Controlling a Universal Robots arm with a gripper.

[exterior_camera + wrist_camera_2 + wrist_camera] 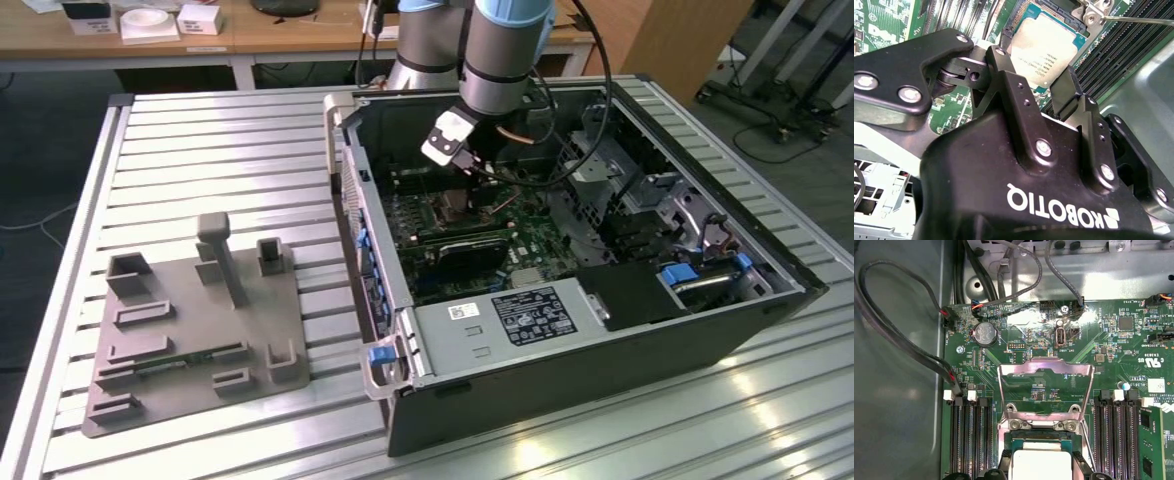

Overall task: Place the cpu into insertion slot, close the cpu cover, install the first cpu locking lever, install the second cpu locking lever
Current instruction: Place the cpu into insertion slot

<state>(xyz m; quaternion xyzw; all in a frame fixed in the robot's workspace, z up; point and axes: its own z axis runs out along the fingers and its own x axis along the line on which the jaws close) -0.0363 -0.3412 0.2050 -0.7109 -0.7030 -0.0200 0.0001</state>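
The jaws are clenched on the cpu, gripping two opposite edges, with its silvery top facing up between them. The chip is held above the insertion slot, whose rim shows past its far edge; it is not yet seated.

Just beyond the jaws in the first wrist view, the cpu cover is swung wide open. It is hinged at the slot's far edge and laid back over the green motherboard, which shows through its square cut-out. In the second wrist view a thin metal rod runs past the slot's corner, clear of the chip. Banks of long memory slots flank the jaws on both sides.

Farther out past the cover, a coin battery is mounted on the board. Beyond it, black cables loop from the board's edge across the grey case wall.

In the exterior view the arm reaches down into the open computer case, which lies on its side on the slatted metal bench. A grey fixture plate sits on the bench well apart from the jaws, outside the case toward the exterior view's left.
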